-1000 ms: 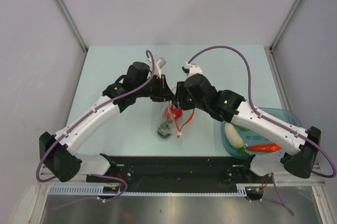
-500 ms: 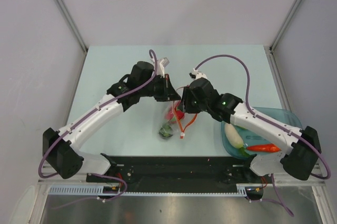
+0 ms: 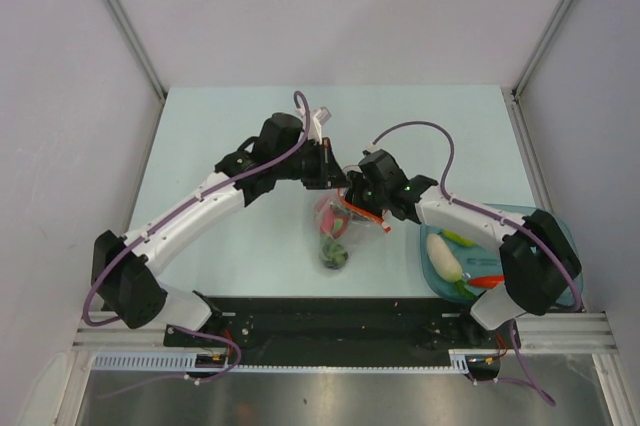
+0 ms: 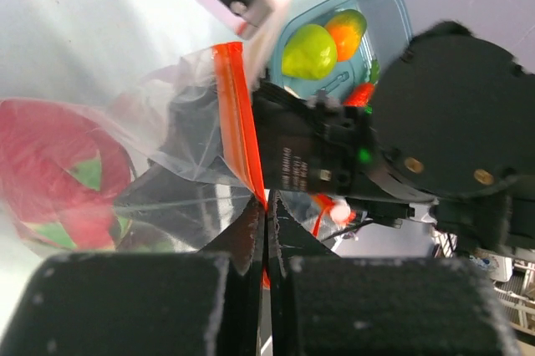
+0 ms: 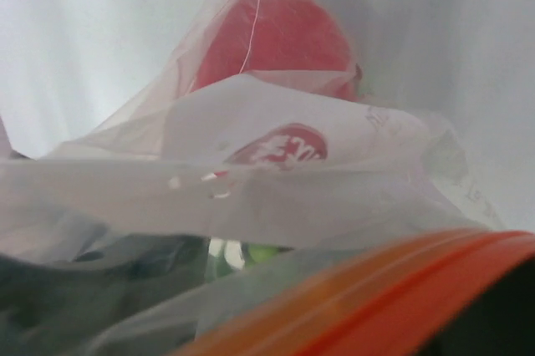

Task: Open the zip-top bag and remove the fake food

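The zip-top bag [image 3: 336, 233] hangs between my two grippers over the table's middle. Its red-orange zip strip [image 4: 237, 120] runs into my left gripper [image 4: 267, 205], which is shut on it; the left gripper also shows in the top view [image 3: 335, 178]. My right gripper [image 3: 362, 198] is opening at the other side of the mouth; its fingers are hidden behind plastic in the right wrist view, where the strip [image 5: 401, 297] fills the bottom. Inside the bag are the pink-red dragon fruit [image 3: 328, 213] [image 5: 276, 38] and a small dark-green piece [image 3: 336, 255].
A teal oval tray [image 3: 548, 231] stands at the right front. It holds the white radish [image 3: 443, 254], the orange carrot [image 3: 487, 281] and a green fruit [image 4: 309, 51] with the orange [image 4: 347, 30] beside it. The black rail [image 3: 330, 318] runs along the near edge.
Both grippers have moved right and farther apart with the bag. The bag has shifted right and now hangs straighter, the dark-green piece at its bottom. The right arm has folded inward.
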